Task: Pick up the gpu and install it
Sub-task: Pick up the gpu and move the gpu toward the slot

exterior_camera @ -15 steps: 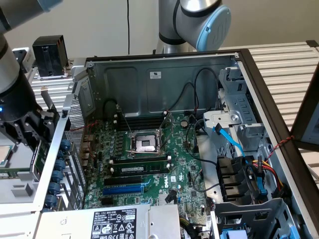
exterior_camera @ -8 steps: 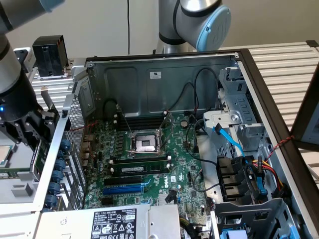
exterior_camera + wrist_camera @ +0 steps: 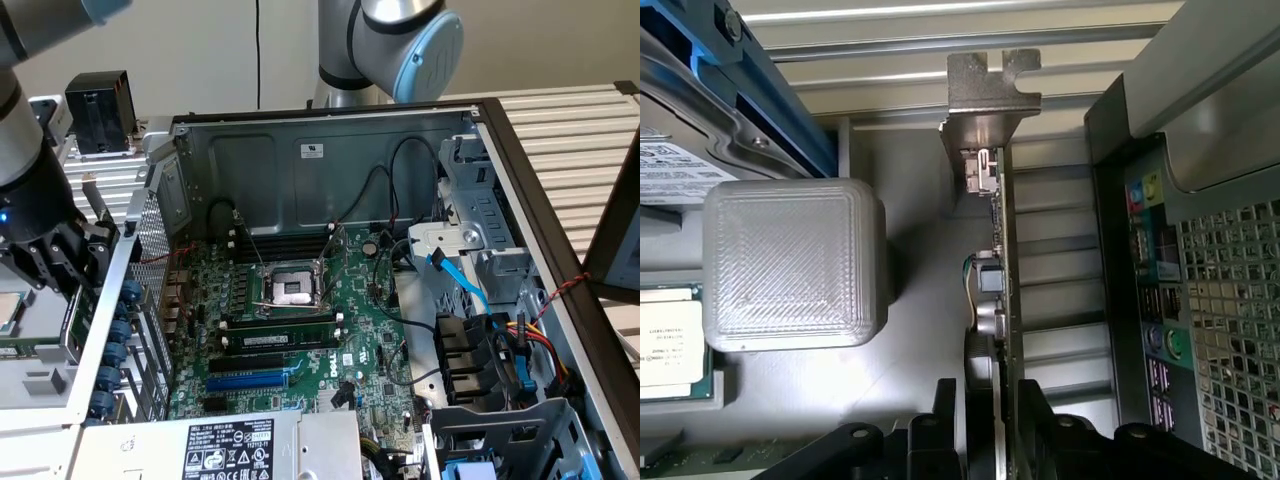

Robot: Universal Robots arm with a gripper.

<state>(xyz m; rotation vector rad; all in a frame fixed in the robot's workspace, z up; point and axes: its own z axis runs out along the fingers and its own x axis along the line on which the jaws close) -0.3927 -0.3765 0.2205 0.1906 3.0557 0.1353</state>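
One gpu [image 3: 1002, 240] stands edge-on within the tool [image 3: 988, 392].

We hold our arm [image 3: 25, 180] bent over and low at the exterior view's left, with our gripper [image 3: 988, 395] pointing straight downward.

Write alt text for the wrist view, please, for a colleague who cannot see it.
The gripper is at one end of the gpu, which stands on edge with its silver bracket at the far end. A grey ribbed block sits on one side of it and the computer case's port panel on the other.
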